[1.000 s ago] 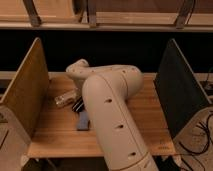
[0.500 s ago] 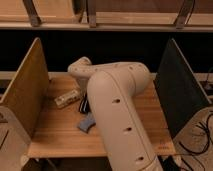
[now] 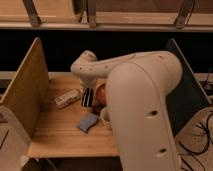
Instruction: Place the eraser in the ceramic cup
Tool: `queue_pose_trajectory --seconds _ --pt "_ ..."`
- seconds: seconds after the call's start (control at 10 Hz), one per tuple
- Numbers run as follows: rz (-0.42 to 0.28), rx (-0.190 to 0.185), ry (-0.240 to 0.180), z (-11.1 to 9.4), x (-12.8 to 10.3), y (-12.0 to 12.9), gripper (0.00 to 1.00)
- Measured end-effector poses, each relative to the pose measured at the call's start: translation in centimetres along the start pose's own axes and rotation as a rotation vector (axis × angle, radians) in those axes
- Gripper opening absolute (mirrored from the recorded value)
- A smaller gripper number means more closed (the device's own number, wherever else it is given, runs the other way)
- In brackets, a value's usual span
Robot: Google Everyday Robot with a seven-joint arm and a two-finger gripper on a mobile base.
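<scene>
No legible text, labels or numbers anywhere.

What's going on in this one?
The robot's arm reaches over the wooden table. Its gripper hangs between the white packet and the orange bowl, behind the blue pad. Something dark and striped shows there; it may be the eraser, but I cannot tell. The white cup stands by the pad, partly hidden behind the arm.

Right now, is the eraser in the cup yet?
Not that I can see, so nothing looks done. Going on: the hand is rising over the table beside the orange bowl; whether it holds the eraser, I can't tell. Left: getting the eraser into the ceramic cup, which peeks out behind the arm, near the blue pad.
</scene>
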Motion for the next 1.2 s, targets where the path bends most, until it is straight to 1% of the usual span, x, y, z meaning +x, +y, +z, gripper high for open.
queue_pose_trajectory --seconds 0.1,0.2,0.3,0.4,0.5,0.6,0.7,0.9,1.2 --pt "-0.003 0.014 -0.051 -2.1 -0.4 -0.4 0.00" --pt "-0.010 0.038 -0.116 -4.7 -0.9 -0.9 0.00" --pt "-0.015 0.070 -0.190 -7.7 -1.2 -1.5 0.00" --pt "-0.017 0.101 -0.244 -9.9 -1.3 -2.2 0.00" --pt "-0.002 0.156 -0.308 -12.5 -1.2 -4.1 0.00" --pt "0.017 0.184 -0.346 -13.9 -1.2 -5.6 0.00" --pt "0.027 0.185 -0.362 -14.4 -1.3 -5.9 0.00" --pt "0.023 0.174 -0.363 -14.4 -1.3 -5.2 0.00" --pt "0.026 0.179 -0.362 -14.4 -1.2 -5.4 0.00"
